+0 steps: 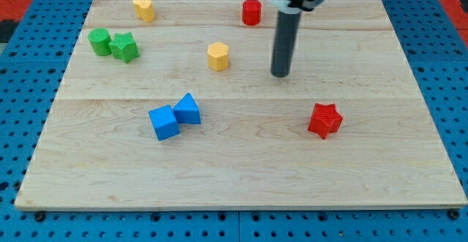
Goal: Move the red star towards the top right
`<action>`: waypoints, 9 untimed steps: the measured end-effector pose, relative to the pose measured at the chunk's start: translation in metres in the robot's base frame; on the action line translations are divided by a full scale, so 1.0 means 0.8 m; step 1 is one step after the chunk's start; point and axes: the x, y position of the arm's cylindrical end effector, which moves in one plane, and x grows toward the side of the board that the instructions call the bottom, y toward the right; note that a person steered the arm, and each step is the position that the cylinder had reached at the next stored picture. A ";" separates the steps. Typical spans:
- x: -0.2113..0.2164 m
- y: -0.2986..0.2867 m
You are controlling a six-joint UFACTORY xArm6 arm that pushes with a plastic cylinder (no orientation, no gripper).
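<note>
The red star (325, 120) lies on the wooden board (241, 176) at the view's right, a little below the middle. My tip (281, 74) stands on the board above and to the left of the star, well apart from it. A red cylinder (251, 12) stands near the view's top, above and left of my tip.
A yellow hexagon block (218, 55) sits left of my tip. Another yellow block (144, 9) is at the top left. A green cylinder (99, 41) and a green star (125, 47) touch at the left. A blue cube (164, 122) and a blue triangular block (188, 110) sit together at lower left.
</note>
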 end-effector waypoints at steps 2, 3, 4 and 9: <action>0.182 0.041; 0.135 0.122; 0.060 0.123; 0.104 0.101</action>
